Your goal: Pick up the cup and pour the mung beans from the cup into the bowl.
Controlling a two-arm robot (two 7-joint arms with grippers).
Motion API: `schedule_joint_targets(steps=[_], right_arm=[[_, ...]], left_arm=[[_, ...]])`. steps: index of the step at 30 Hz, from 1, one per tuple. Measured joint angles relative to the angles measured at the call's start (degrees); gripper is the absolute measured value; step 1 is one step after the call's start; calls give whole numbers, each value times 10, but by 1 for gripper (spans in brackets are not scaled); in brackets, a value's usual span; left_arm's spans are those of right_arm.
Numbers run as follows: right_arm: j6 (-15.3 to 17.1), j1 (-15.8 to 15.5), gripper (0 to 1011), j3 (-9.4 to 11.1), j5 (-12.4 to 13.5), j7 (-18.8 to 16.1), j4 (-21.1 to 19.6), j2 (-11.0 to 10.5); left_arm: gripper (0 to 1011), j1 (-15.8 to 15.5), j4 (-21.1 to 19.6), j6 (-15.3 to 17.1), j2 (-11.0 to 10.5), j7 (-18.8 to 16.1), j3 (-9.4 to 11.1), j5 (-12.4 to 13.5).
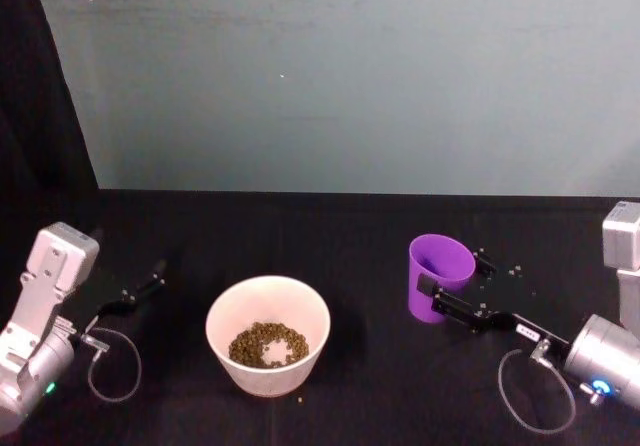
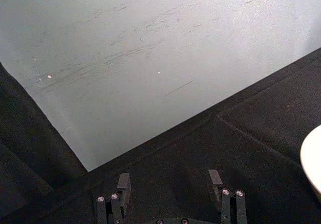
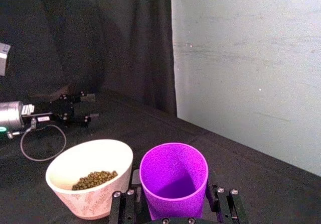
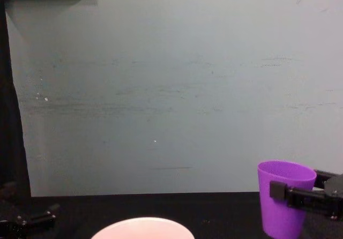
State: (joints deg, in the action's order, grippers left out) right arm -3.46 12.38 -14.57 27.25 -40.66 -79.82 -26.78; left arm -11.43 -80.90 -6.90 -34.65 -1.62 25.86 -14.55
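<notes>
Right gripper (image 1: pixel 447 299) clamped on cup (image 1: pixel 438 275); left gripper (image 1: pixel 140 294) open, parked low left.

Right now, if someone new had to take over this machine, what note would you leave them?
Right gripper: jaws either side of the upright purple cup, on the robot's right; whether they squeeze it is unclear.
Left gripper: open, idle at far left above the black table.
White bowl: centre, mung beans already inside; a few lie scattered on the cloth.
Cup interior looks empty.
Pour seems done; left: let go of the cup and pull the arm back.

Black-clothed table (image 1: pixel 350 256) w/ white bowl (image 1: pixel 268 334) of mung beans (image 1: pixel 267 345), purple cup (image 1: pixel 438 276) upright to its right.
</notes>
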Motion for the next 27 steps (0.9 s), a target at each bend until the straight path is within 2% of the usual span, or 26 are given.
schedule_joint_targets(steps=[12, 27], right_arm=[[-32, 34, 739, -42, -1, -5, 83, 26], [-75, 62, 739, -85, -33, 20, 131, 43]], left_arm=[[1003, 0, 0, 0, 0, 0, 0, 0], [1003, 0, 0, 0, 0, 0, 0, 0]])
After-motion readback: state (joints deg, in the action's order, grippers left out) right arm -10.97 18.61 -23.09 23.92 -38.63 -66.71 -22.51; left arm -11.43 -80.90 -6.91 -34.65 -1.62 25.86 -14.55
